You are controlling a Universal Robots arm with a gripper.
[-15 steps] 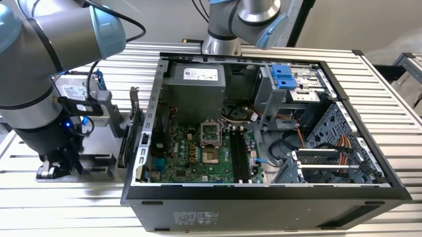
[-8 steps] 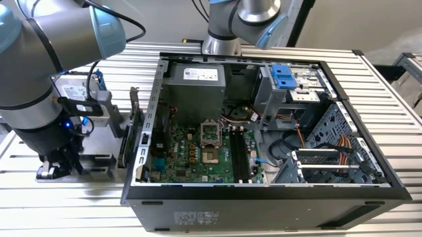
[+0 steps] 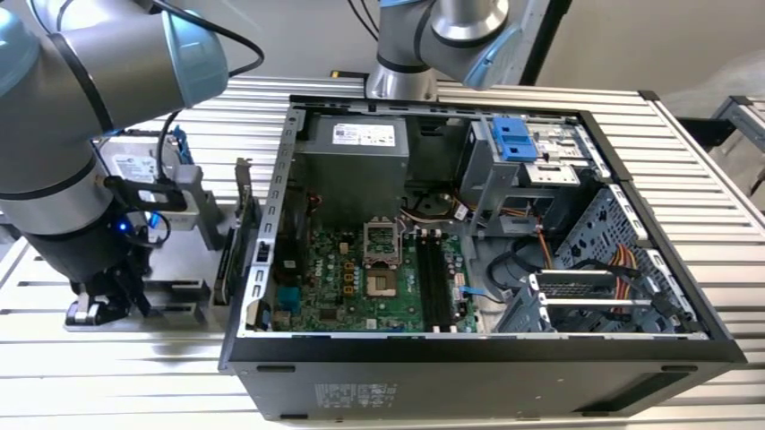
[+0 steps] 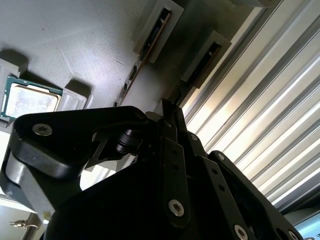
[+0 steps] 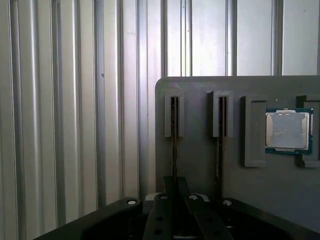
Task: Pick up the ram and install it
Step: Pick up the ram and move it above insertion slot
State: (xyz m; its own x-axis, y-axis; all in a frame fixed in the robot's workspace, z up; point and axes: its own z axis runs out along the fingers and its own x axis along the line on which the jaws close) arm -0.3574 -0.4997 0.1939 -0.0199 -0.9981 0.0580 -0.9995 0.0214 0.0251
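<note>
- The gripper (image 5: pixel 175 184) hangs low over a grey tray (image 5: pixel 200 170), squarely in line with the ram (image 5: pixel 174 150). It is closed on the strip.
- The ram stands on edge in the tray's slot nearest the tray's side edge. In the second wrist view the gripper (image 4: pixel 169 106) sits closed on the same ram (image 4: pixel 202 62).
- A second strip (image 5: pixel 219 150) stands in the neighbouring slot, and a processor chip (image 5: pixel 289 131) lies in a pocket farther in on the tray.
- The tray rests on a ribbed aluminium table (image 3: pixel 705 170). The exterior view shows the gripper (image 3: pixel 106 300) low at the tray (image 3: pixel 179 260).
- An open computer case (image 3: pixel 478 376) stands just beside the tray, on the exterior view's right, with its green motherboard (image 3: pixel 358 278) exposed.
- A pale wall (image 3: pixel 646 45) closes the room beyond the table.
</note>
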